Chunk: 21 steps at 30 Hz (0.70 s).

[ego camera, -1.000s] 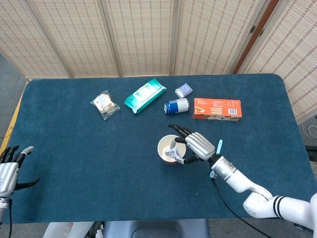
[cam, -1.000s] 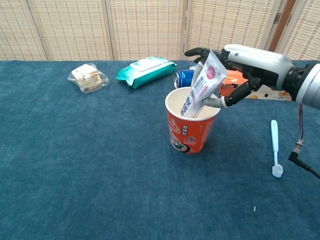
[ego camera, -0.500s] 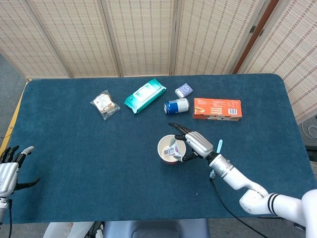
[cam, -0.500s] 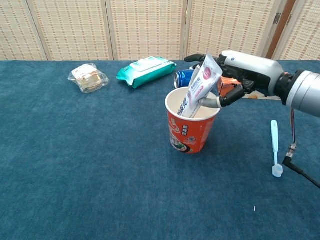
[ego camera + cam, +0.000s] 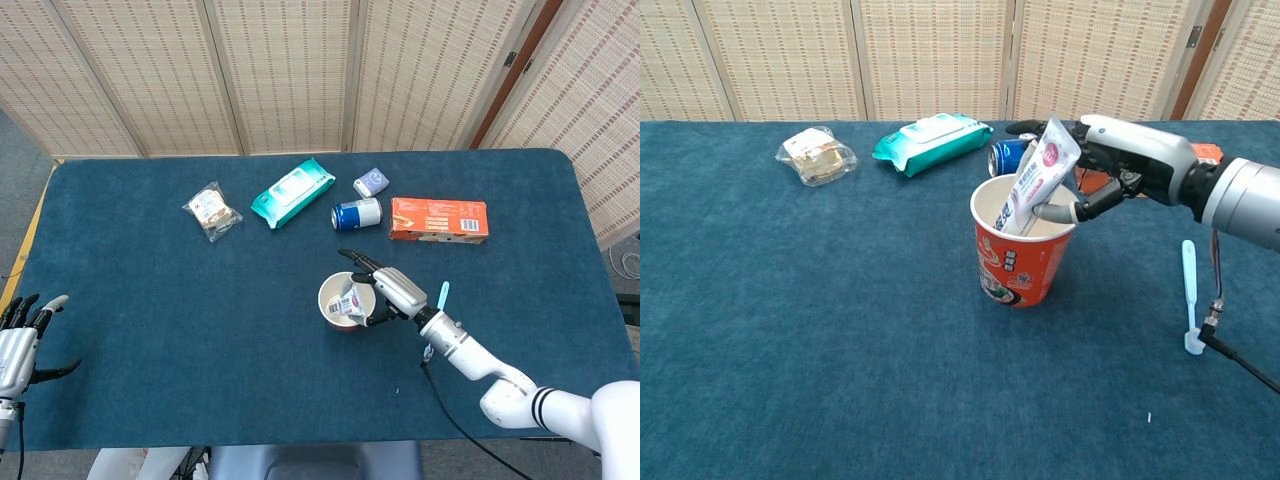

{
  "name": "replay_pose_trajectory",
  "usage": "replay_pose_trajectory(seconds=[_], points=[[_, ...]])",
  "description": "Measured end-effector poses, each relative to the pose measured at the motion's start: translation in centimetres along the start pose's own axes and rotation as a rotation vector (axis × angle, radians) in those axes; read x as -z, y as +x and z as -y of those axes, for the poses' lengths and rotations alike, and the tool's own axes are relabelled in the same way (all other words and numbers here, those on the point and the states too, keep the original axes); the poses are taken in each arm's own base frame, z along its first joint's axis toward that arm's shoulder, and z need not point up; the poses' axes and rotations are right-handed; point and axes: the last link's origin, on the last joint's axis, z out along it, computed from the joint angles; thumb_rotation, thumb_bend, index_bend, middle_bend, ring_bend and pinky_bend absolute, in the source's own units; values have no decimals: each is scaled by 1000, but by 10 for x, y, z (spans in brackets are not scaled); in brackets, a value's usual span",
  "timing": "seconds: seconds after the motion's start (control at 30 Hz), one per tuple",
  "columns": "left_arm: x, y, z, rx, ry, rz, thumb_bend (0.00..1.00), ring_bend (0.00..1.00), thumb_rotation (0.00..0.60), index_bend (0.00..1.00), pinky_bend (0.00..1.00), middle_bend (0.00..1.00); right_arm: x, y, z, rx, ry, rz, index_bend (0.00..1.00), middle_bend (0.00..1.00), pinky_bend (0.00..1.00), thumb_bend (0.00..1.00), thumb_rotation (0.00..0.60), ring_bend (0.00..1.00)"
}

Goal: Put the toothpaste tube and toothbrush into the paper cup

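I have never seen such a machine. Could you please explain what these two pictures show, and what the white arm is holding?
Both pictures come from the robot's own cameras: one looks down from its head, one looks forward from its chest. The robot has two arms ending in mechanical hands. Its right hand holds a toothpaste tube whose lower end is inside an orange paper cup. Its left hand rests open at the table's edge, holding nothing. A light blue toothbrush lies on the blue table beside the cup. Further back lie a wipes pack, a small snack bag, a blue can and an orange box.
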Motion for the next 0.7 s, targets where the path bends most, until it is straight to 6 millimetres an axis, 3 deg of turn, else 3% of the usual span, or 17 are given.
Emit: replay_pose_trajectory(seconds=[0.43, 0.7], points=[[0, -1, 0, -4, 0, 5, 0, 86, 600, 146, 0, 267, 2, -5, -15, -23, -6, 16, 648, 9, 139, 244, 600, 0], [0, -1, 0, -5, 1, 6, 0, 86, 600, 146, 0, 267, 3, -6, -18, -17, -11, 25, 542, 0, 139, 179, 600, 0]])
